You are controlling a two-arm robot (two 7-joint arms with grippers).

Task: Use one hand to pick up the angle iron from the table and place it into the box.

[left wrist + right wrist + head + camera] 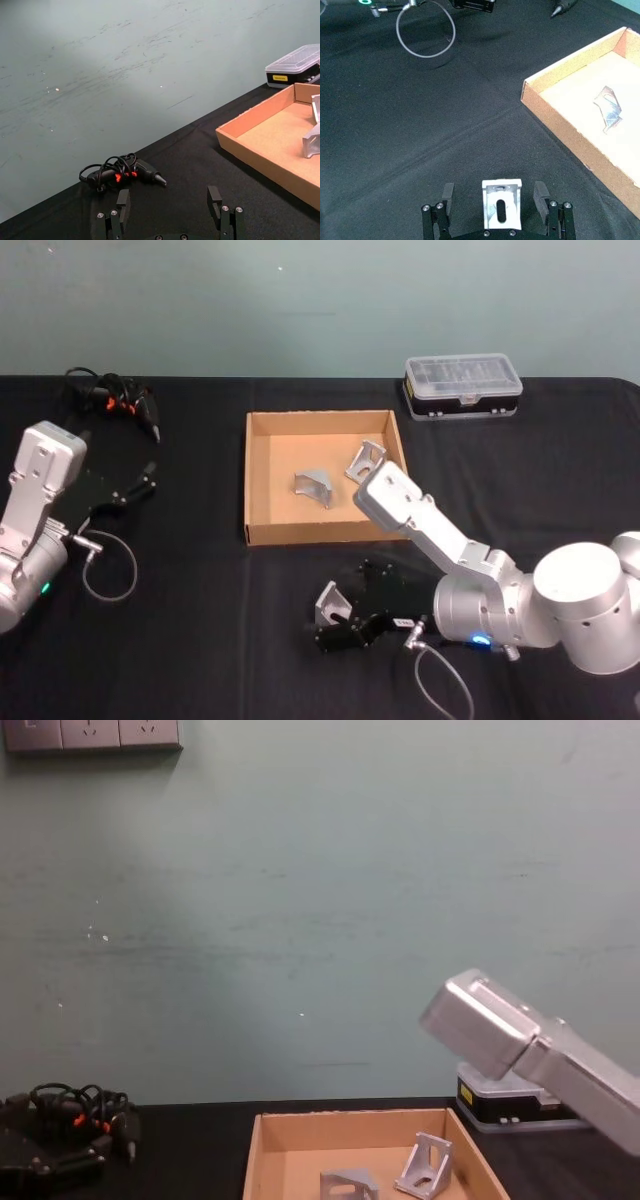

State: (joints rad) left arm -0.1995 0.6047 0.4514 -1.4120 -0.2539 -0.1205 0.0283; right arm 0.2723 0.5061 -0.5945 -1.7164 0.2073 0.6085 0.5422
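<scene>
Case [462, 385]: clear lid, yellow label [279, 78], writing too small to read.
Right gripper [494, 192]: low over the table [200, 640], on the near side of the box [262, 480]. Fingers apart, straddling the angle iron [501, 210], a gap on each side.
Angle iron: on the table, outside the box.
Box: holds a bracket [313, 486] and a second bracket [366, 460].
Left gripper [170, 200]: fingers apart, empty, at the table's left.

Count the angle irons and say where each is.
3. Two angle irons lie in the box: one mid-floor, one by its far right corner. The third stands on the table between the right gripper's open fingers.
</scene>
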